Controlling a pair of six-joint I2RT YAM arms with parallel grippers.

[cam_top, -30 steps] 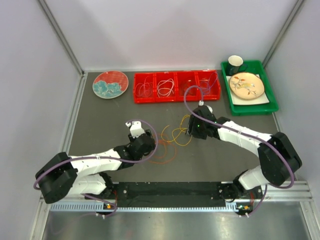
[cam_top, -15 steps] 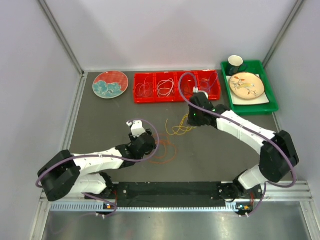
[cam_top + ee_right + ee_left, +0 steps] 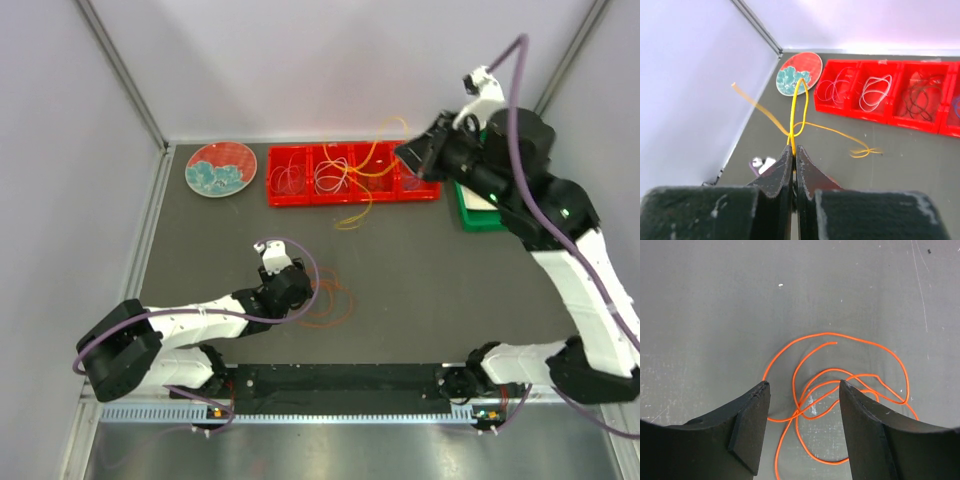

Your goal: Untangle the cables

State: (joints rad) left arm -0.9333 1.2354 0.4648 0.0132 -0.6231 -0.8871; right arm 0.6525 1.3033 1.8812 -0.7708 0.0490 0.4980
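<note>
Now the left hand [image 3: 802, 386] sits low over the tabletop [image 3: 200, 250] with its jaws spread wide, gripping nothing. The orange cable [image 3: 829, 334] lies in loose overlapping loops between and beyond the fingers, toward 12 o'clock in the wrist view. From above it sits at 3 o'clock of that hand. Whether a finger touches the wire I cannot tell. At 12 o'clock of the orange loops stands the red tray [image 3: 300, 200], with thin coils in its compartments. The right hand [image 3: 794, 150] is clenched on the yellow cable [image 3: 795, 134], which crosses itself just past the fingertips. From above the cable trails toward 8 o'clock across the tray, its low end near the tray's front wall. Compared with half a second ago, the right hand has risen from just in front of the tray to high above its right end. The yellow cable has gone with it, well apart from the orange one. The left hand has barely shifted.
</note>
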